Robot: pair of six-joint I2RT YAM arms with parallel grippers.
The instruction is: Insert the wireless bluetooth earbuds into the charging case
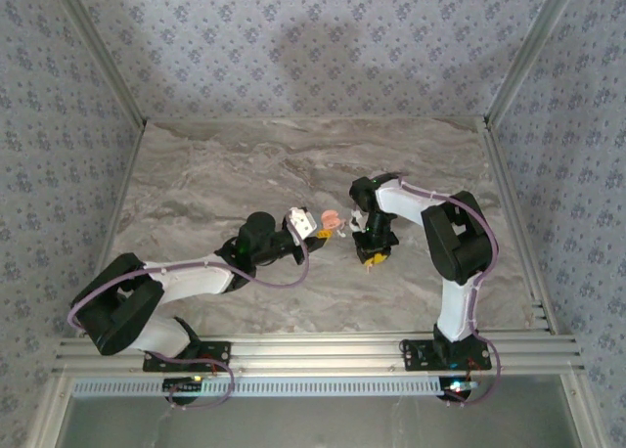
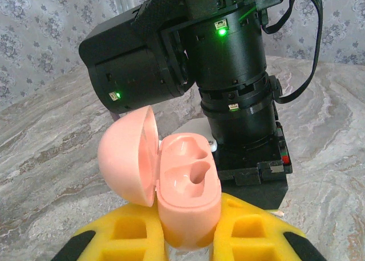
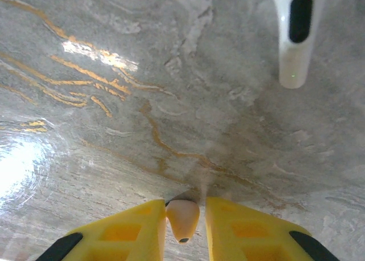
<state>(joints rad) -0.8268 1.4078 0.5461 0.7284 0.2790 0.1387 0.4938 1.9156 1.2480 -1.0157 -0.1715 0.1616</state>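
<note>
While the left gripper [image 2: 188,232] clamps the open charging case [image 2: 185,181], lid swung back, the right gripper [image 3: 183,224] pinches one earbud [image 3: 182,215] close above the table [image 3: 171,101]. Risk: the hold is shallow, so the earbud could twist, miss the case or drop.

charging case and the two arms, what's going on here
The left gripper has its jaws shut on the charging case, which is open with both sockets empty. The right gripper pinches one earbud between its jaws, close to the marble table. A white stemmed piece, probably the other earbud, lies on the table beyond it. Neither earbud is in the case yet.
</note>
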